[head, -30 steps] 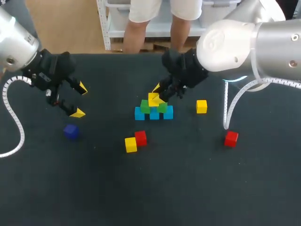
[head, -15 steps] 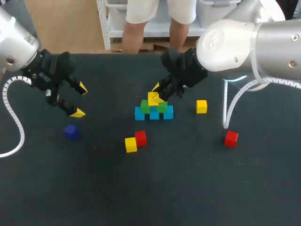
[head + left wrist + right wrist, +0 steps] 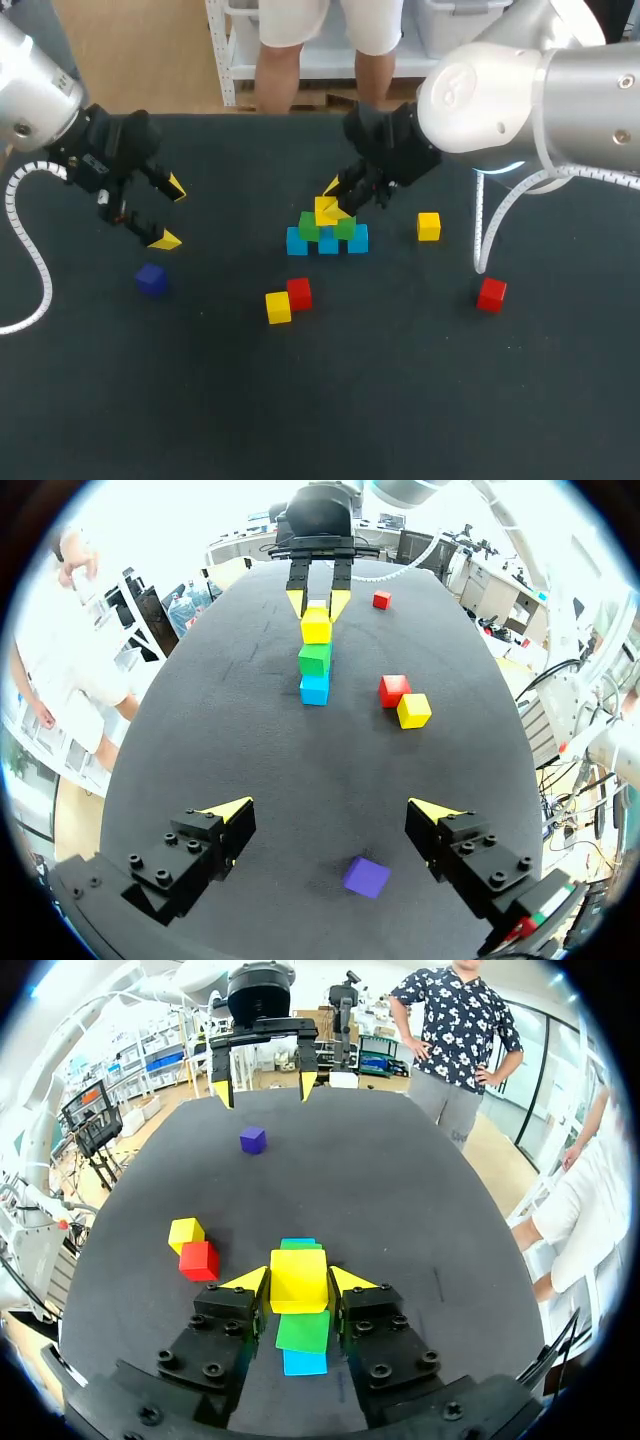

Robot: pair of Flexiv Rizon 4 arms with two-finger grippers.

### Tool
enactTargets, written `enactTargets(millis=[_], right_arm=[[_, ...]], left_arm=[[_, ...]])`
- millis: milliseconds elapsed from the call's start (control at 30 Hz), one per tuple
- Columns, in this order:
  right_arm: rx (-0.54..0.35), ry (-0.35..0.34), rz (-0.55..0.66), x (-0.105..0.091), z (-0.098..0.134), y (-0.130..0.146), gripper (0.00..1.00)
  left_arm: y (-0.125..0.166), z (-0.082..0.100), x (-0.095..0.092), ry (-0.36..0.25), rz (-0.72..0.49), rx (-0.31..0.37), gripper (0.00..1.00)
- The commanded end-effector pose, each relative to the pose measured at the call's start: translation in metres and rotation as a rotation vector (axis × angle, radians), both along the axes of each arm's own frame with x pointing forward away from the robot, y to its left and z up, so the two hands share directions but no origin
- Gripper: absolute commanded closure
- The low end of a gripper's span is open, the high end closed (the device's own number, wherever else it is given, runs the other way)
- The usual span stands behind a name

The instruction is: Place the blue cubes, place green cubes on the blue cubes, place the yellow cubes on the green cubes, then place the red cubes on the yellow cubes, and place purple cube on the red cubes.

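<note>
Three blue cubes [image 3: 328,243] stand in a row mid-table, with two green cubes [image 3: 308,227] on top of them. My right gripper [image 3: 336,202] is shut on a yellow cube [image 3: 325,211] right at the top of the green ones; whether it rests on them I cannot tell. In the right wrist view the yellow cube [image 3: 298,1276] fills the gap between the fingers, with green [image 3: 303,1331] and blue [image 3: 304,1362] under it. My left gripper [image 3: 168,213] hangs open at the left, above and behind the purple cube [image 3: 151,279], which also shows between its fingers [image 3: 367,876].
A loose yellow cube [image 3: 278,307] and a red cube [image 3: 299,293] touch each other in front of the stack. Another yellow cube [image 3: 428,226] lies right of the stack, and a second red cube [image 3: 491,294] sits farther right.
</note>
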State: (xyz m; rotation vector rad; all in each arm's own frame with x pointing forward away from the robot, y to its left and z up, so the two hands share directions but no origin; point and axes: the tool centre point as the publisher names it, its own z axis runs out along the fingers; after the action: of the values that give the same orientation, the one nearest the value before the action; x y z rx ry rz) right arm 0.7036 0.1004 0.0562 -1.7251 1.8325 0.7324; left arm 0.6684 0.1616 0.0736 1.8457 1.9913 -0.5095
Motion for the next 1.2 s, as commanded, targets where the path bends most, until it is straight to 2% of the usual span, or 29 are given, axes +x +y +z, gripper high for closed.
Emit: enactTargets(millis=[33,367,400,467,500,533,700,800,1000,1200], right_arm=[[0.002,0.002,0.003,0.002,-0.001,0.001,0.61],[-0.001,0.003,0.006,0.003,-0.001,0.001,0.51],[-0.001,0.004,0.007,0.003,-0.001,0.001,0.44],[-0.001,0.003,0.008,0.003,0.0,0.001,0.14],[-0.001,0.003,0.009,0.003,0.0,0.002,0.03],[-0.001,0.003,0.01,0.003,0.001,0.001,0.0],[0.002,-0.001,0.001,0.002,0.012,-0.006,0.0],[0.0,-0.013,-0.011,0.002,0.022,-0.019,0.0],[-0.03,-0.053,-0.042,0.005,0.038,-0.057,0.0],[-0.062,-0.069,-0.045,0.011,0.038,-0.096,0.0]], left_arm=[[0.001,-0.001,-0.001,-0.004,-0.002,-0.005,0.0],[0.001,-0.001,-0.001,-0.004,-0.002,-0.005,0.0],[0.001,-0.001,-0.001,-0.004,-0.002,-0.005,0.0],[0.001,-0.001,-0.001,-0.004,-0.002,-0.005,0.0],[0.001,-0.001,-0.001,-0.004,-0.002,-0.005,0.0],[0.001,-0.001,-0.001,-0.004,-0.002,-0.005,0.0],[0.001,-0.001,-0.001,-0.004,-0.002,-0.005,0.0],[0.001,-0.001,-0.001,-0.004,-0.002,-0.005,0.0],[0.001,-0.001,-0.001,-0.004,-0.002,-0.005,0.0],[0.001,-0.001,-0.001,-0.004,-0.002,-0.005,0.0]])
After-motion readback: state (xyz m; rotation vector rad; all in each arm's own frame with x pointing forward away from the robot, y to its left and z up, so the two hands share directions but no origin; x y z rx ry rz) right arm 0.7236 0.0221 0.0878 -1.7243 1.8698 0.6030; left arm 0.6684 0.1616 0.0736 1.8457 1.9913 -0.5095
